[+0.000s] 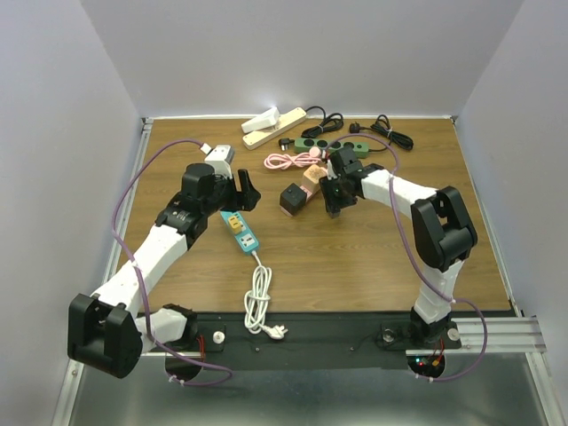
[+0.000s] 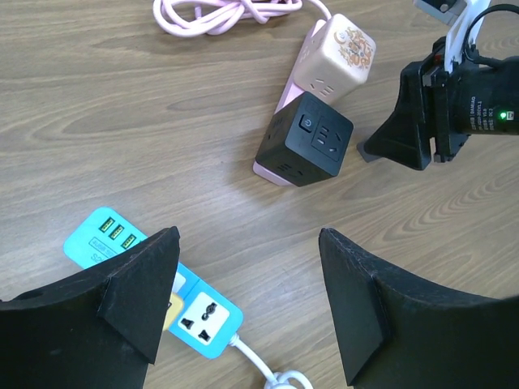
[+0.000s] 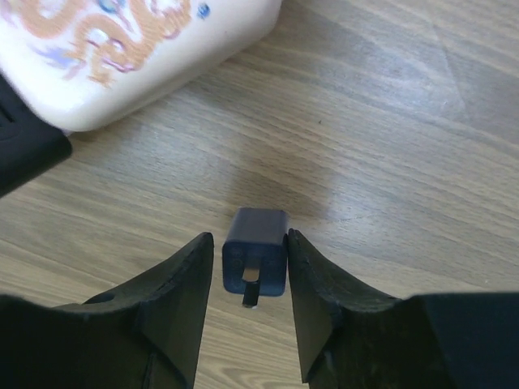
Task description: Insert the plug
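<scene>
Right end effector (image 3: 250,247), angled down, clamps a dark plug (image 3: 255,261) over the wooden surface (image 3: 405,121); left end effector (image 2: 247,239) gapes wide.

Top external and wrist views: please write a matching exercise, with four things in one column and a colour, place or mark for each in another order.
Things:
1. small plug
2. power strip
3. cube with power button
4. cream cube

Descriptions:
a. black
b. dragon pattern
c. between the right jaws
d. teal

Pairs: 1-c, 2-d, 3-a, 4-b
</scene>
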`<act>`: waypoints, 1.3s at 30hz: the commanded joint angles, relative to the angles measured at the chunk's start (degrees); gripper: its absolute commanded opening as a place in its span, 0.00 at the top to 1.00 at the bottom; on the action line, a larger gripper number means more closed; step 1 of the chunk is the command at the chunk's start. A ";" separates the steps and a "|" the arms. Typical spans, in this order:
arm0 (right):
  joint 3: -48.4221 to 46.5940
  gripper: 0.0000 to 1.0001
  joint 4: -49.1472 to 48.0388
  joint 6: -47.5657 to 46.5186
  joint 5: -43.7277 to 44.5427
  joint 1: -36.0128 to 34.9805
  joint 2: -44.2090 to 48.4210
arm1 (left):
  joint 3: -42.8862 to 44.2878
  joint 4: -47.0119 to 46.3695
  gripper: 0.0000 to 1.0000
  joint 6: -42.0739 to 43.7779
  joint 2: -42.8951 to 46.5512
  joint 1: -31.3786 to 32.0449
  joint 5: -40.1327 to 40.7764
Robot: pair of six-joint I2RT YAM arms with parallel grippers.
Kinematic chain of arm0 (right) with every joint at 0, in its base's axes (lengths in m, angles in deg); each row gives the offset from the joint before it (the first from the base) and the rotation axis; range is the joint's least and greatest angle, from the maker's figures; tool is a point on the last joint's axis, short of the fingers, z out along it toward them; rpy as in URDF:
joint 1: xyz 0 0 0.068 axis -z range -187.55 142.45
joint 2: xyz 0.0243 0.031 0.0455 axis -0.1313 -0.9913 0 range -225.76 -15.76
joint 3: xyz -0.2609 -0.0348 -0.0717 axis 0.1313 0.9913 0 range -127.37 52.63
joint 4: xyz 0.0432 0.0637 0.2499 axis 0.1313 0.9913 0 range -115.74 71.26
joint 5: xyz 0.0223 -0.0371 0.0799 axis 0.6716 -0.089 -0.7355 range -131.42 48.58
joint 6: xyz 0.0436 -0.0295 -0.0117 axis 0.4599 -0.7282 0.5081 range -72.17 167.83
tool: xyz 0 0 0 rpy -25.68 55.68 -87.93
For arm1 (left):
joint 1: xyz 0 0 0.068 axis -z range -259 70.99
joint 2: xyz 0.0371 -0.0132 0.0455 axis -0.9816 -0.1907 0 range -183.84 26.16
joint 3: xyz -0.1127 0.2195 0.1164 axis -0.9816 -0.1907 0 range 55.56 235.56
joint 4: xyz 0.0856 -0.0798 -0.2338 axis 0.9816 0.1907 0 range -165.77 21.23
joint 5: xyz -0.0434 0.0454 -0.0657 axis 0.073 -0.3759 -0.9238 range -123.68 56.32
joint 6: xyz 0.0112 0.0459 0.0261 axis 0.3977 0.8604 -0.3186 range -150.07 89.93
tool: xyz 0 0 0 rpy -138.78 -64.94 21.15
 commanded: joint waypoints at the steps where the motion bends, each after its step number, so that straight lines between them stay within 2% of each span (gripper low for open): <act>1: 0.44 0.57 -2.00 -0.94 -1.53 0.31 -0.85 | -0.83 -2.02 0.20 1.12 2.06 0.47 -0.28; 2: 0.36 0.59 -2.00 -0.94 -1.53 0.22 -0.68 | -0.75 -2.11 0.20 1.29 2.06 0.47 -0.37; 5: -0.43 1.00 -1.82 -0.94 -1.18 0.31 0.03 | -0.57 -2.02 0.22 1.82 2.32 0.91 -0.72; 9: -2.80 1.00 0.02 -0.59 -3.80 0.48 3.10 | -0.75 -2.11 0.22 3.49 4.43 3.89 0.51; 11: -4.21 0.99 0.99 0.20 -8.19 1.27 4.77 | -1.27 -3.77 0.22 4.28 6.36 6.43 1.13; 19: -10.27 0.99 1.34 8.54 -35.58 5.06 14.17 | -4.17 -11.06 0.16 5.42 12.07 10.93 -0.18; 21: -11.07 1.00 1.26 11.35 -39.74 5.23 14.79 | -4.79 -13.00 0.15 5.42 12.69 11.10 -1.24; 25: -12.04 1.00 -1.28 16.87 -53.35 5.32 15.23 | -5.93 -18.44 0.14 5.51 12.70 12.16 -2.65; 35: -9.93 1.00 -12.18 30.69 -63.57 5.23 18.05 | -5.23 -28.74 0.14 8.50 9.45 16.29 -3.35; 39: -6.95 1.00 -20.78 38.24 -66.12 5.23 18.75 | -4.26 -29.88 0.14 10.34 7.69 18.31 -2.65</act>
